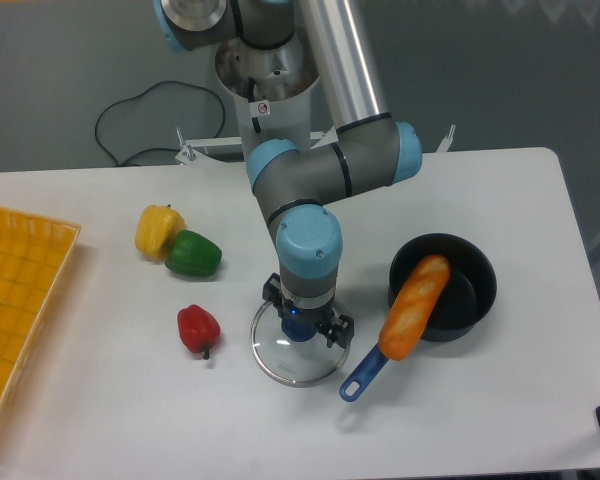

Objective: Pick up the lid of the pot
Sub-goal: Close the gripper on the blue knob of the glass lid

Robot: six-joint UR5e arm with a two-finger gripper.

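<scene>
So the glass lid (281,365) lay flat on the table (160,420), the black pot (478,262) off to the right of the view, and the gripper (307,311) was right over it — jaws spread, nothing pinched. The blue knob (297,329) sat just below the palm, more or less between the fingers, whose line ran diagonally across the view. Couldn't tell if the tips were low enough — my guess is a bit more straight down, then squeeze.

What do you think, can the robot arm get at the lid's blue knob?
Probably yes: the open gripper hangs over the lid, its fingers apart near the blue knob, and nothing visible blocks the way.
</scene>
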